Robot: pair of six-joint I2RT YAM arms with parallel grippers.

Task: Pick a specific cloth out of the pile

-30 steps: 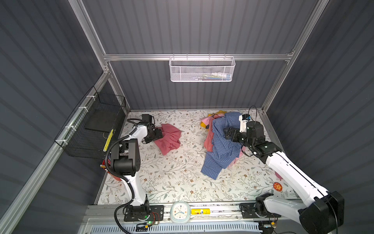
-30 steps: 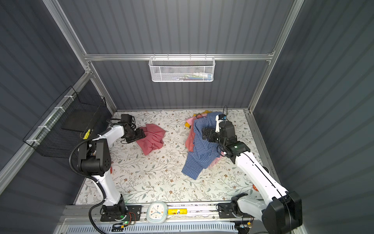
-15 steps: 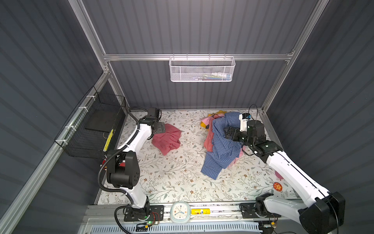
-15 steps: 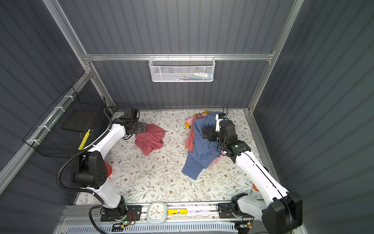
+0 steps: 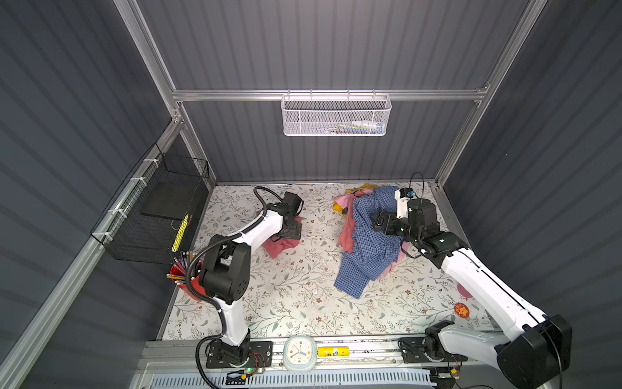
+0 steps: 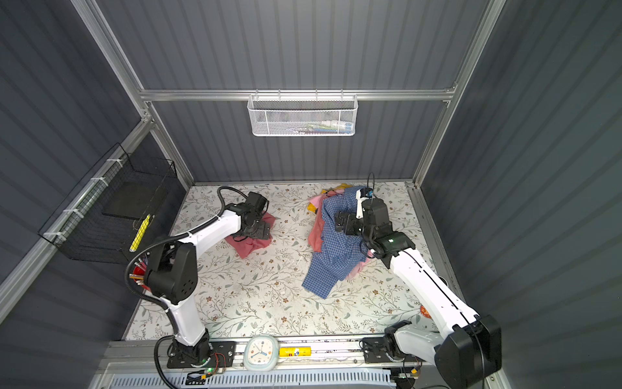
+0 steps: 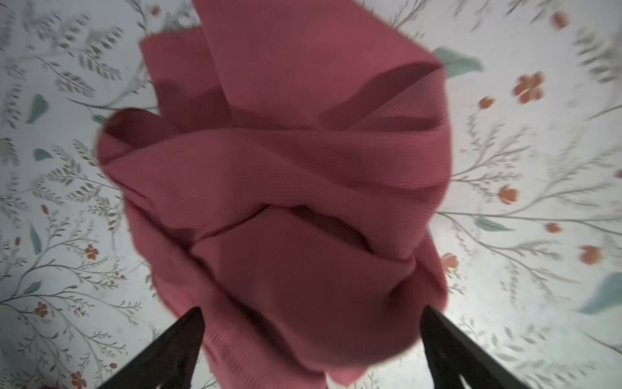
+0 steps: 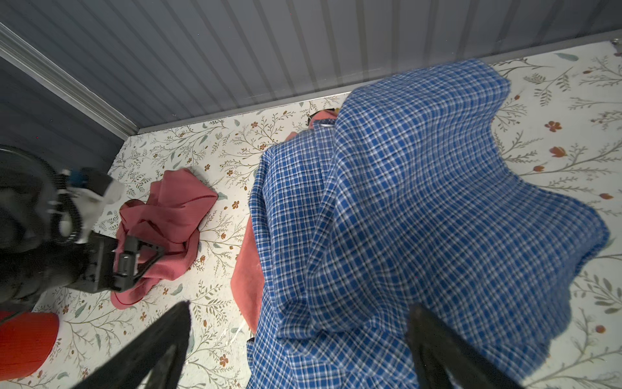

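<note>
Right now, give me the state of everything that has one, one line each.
cloth: crumpled on the table, apart from the pile.
left gripper: open, above the cloth.
right gripper: open, above the checked shirt.
checked shirt: draped over the pile, not gripped.
pile: heaped.

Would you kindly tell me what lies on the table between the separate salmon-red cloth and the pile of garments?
Nothing: only bare flowered table lies between the cloth and the pile, as both top views show.
</note>
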